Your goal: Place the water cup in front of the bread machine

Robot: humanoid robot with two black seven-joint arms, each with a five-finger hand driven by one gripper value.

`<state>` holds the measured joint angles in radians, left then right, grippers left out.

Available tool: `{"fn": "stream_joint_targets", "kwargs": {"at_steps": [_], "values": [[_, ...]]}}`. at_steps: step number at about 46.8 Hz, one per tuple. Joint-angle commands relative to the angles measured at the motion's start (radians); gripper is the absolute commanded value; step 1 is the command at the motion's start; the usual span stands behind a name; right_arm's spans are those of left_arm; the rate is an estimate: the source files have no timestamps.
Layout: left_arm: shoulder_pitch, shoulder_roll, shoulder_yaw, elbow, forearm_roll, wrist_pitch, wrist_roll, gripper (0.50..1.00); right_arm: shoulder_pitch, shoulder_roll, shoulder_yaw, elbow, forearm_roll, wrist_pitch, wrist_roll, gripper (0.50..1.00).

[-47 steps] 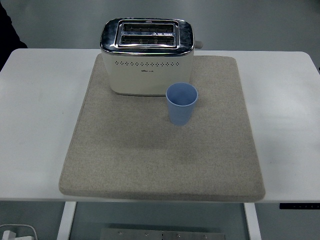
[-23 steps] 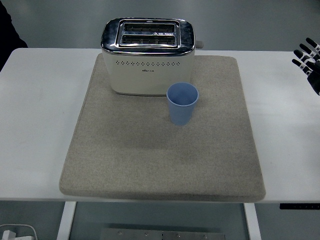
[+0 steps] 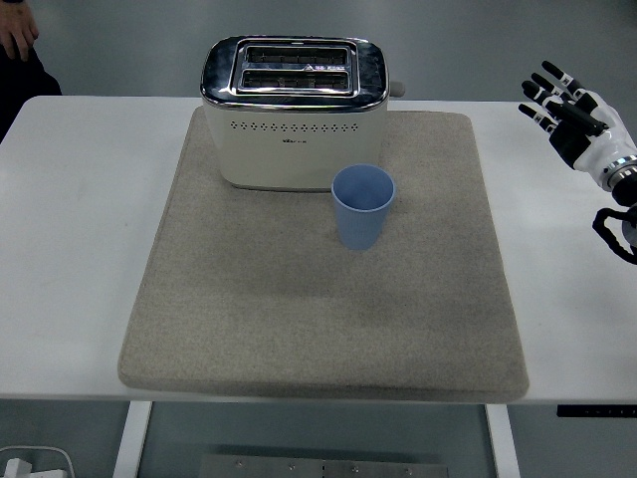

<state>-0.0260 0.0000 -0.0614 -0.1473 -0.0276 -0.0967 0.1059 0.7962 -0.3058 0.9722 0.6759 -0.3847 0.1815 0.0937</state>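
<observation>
Blue water cup (image 3: 362, 206) stands upright and open-mouthed on the grey mat (image 3: 299, 319), just near of the bread machine (image 3: 294, 112) and toward its right end; from this angle the cup's far rim overlaps the machine's front face, so contact between them cannot be judged. Bread machine sits at the far edge of the mat, slots up, lever knob projecting on its right side.

Mat covers the middle of the white worktop (image 3: 70, 249). Its near edge lies close to the worktop's near edge; its far edge runs behind the machine. Bare worktop strips remain on both sides: a wide one on the left, a slightly narrower one on the right. On the mat itself, the whole near half is unoccupied, as is the strip right of the cup up to the mat's right edge.

Right hand (image 3: 565, 108) enters from the right edge, over the far right part of the worktop, well apart from the cup and outside the mat's right edge. Fingers (image 3: 542, 92) are spread and released, grasping nothing, tips directed left and far. White wrist section and a black arm segment show beneath it at the frame edge.

Left arm not in view.

A person's hand (image 3: 17, 32) and dark clothing show at the far left corner, beyond the worktop.
</observation>
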Motion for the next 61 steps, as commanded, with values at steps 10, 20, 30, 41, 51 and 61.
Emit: {"fn": "stream_joint_targets", "kwargs": {"at_steps": [10, 20, 30, 41, 51, 61], "values": [[0.000, 0.000, 0.000, 0.000, 0.000, 0.000, 0.000, 1.000, 0.043, 0.085, -0.036, -0.016, -0.023, -0.004, 0.011, 0.926], [0.000, 0.000, 0.000, 0.000, 0.000, 0.000, 0.000, 1.000, 0.098, 0.166, -0.038, -0.087, -0.100, -0.014, 0.014, 0.924], [0.000, 0.000, 0.000, 0.000, 0.000, 0.000, 0.000, 1.000, 0.113, 0.195, -0.036, -0.113, -0.123, -0.017, 0.090, 0.924], [0.000, 0.000, 0.000, 0.000, 0.000, 0.000, 0.000, 1.000, 0.124, 0.238, -0.036, -0.113, -0.125, -0.060, 0.100, 0.926], [0.000, 0.000, 0.000, 0.000, 0.000, 0.000, 0.000, 1.000, 0.123, 0.257, -0.036, -0.113, -0.125, -0.085, 0.103, 0.926], [0.001, 0.000, 0.002, 0.000, 0.000, 0.000, 0.000, 1.000, 0.123, 0.272, -0.035, -0.113, -0.123, -0.097, 0.149, 0.924]]}}
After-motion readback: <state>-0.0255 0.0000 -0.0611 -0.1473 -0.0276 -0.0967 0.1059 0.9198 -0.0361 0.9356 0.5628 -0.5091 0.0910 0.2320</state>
